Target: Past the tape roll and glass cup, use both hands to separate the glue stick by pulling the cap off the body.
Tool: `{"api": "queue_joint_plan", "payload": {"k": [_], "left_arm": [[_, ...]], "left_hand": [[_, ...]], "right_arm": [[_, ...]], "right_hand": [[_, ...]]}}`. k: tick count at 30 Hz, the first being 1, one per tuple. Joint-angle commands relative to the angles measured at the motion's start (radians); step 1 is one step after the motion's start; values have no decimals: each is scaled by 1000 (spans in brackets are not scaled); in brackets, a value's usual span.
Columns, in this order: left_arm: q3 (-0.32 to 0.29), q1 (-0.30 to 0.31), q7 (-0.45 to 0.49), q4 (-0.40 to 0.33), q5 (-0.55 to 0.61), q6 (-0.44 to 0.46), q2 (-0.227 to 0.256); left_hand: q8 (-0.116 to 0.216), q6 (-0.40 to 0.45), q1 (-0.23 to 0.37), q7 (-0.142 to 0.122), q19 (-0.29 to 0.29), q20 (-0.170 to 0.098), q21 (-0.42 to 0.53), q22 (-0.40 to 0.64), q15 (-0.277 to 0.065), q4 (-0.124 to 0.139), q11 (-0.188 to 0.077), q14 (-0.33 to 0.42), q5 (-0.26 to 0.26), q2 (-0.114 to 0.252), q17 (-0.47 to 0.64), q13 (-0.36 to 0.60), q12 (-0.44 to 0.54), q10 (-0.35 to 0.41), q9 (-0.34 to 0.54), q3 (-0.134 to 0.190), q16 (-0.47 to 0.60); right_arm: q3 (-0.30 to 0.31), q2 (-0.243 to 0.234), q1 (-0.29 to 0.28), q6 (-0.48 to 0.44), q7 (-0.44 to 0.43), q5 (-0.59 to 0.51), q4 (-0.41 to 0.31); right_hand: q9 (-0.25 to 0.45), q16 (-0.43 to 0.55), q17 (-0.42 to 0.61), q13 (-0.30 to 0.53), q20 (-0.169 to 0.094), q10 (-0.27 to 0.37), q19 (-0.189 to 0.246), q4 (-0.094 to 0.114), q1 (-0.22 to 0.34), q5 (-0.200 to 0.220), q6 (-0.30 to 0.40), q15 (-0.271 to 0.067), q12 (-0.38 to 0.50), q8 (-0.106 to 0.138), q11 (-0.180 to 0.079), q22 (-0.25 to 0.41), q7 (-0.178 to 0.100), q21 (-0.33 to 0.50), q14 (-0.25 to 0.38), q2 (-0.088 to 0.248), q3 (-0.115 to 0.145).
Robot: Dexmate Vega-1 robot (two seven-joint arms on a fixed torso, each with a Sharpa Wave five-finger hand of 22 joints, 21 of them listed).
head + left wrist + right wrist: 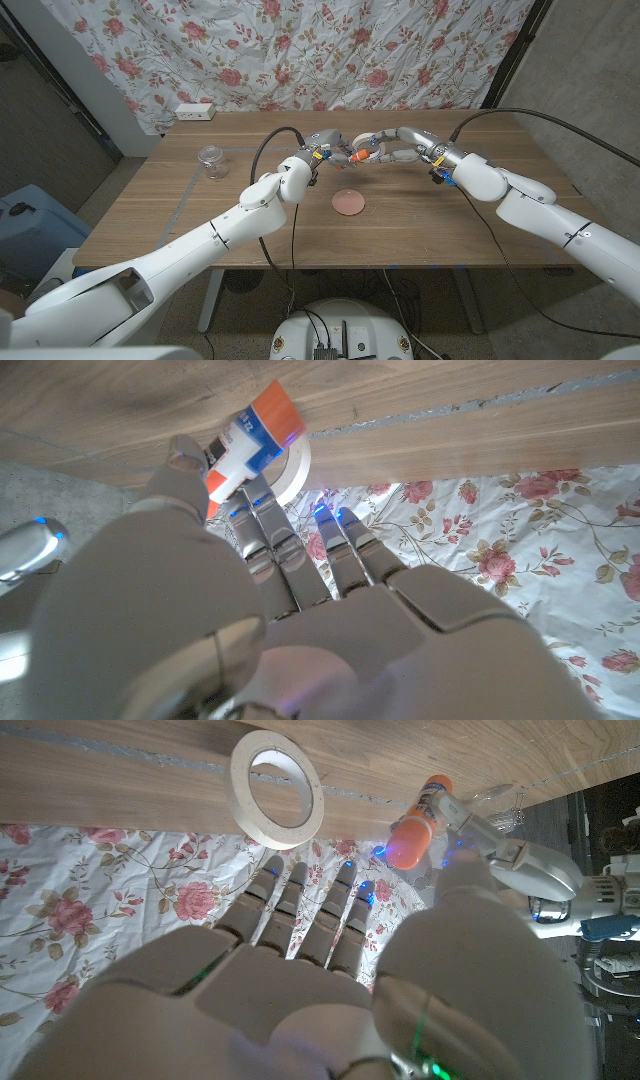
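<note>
I'm working over the wooden table [480, 230] here, both arms stretched out so the hands meet above its far middle, past the pink disc [349, 203] lying closer to me. Keeping the meeting point up in the air gives me room to pull straight apart without dragging on the wood.

The left hand [322, 152] is pinching the glue stick [357, 156] body between thumb and fingers; in the left wrist view the glue stick [250, 442] label end is poking out beyond the fingertips. The right hand [398, 148] is coming in from the other side, and its fingers [300, 915] are looking spread and straight in its wrist view. The orange end of the glue stick [418, 824] is sitting just beside its thumb, but I can't tell whether it's actually gripping yet.

The tape roll [277, 788] is between the hands, close by the glue stick. The glass cup [212, 161] is standing off to the left, well apart, so it isn't getting in the way.

My guess: next I'm needing a firm right-hand pinch on the cap before any pull.
</note>
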Motion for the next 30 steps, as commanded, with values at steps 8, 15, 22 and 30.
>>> {"api": "queue_joint_plan", "payload": {"k": [8, 15, 22, 30], "left_arm": [[-2, 10, 8, -13, 6, -3, 7], [-2, 13, 8, -18, 9, -2, 6], [-3, 20, 9, -27, 14, 6, 7], [-9, 28, 12, -35, 15, -3, 15]], "left_hand": [[9, 16, 13, -5, -1, -63, -3, 1, -137, 5, -4, -3, 6, 21, 0, 3, 4, 8, 4, 2, -1], [9, 15, 13, -3, -1, -62, -3, 1, -137, 5, -4, -3, 6, 21, 0, 3, 4, 9, 4, 1, -1], [9, 16, 13, -4, -1, -62, -3, 1, -137, 5, -4, -3, 6, 22, 0, 3, 4, 8, 4, 0, -1], [9, 15, 13, -4, 0, -62, -3, 1, -137, 5, -4, -3, 6, 22, 0, 3, 4, 8, 4, 0, -1]], "right_arm": [[-22, 22, 4, -34, -16, -34, -29], [-27, 27, 2, -51, -23, -48, -41], [-27, 27, -6, -65, -37, -65, -58], [-23, 31, -29, -91, -69, -86, -81]], "right_hand": [[3, -3, 0, -1, -6, 7, 4, -5, 5, 5, 4, -9, 11, -1, -1, 3, 3, 1, 7, 10, 4], [3, 0, -1, -4, -12, 21, 12, -14, 22, 8, 22, -26, 19, 5, -8, 3, -5, 4, 17, 16, 12], [4, 5, -1, -7, -17, 42, 18, -24, 46, 11, 38, -41, 27, 11, -14, 3, -9, 5, 33, 23, 23], [6, 12, -5, -11, -25, 75, 30, -34, 79, 10, 69, -71, 37, 23, -32, 3, -7, 6, 59, 25, 35]]}}
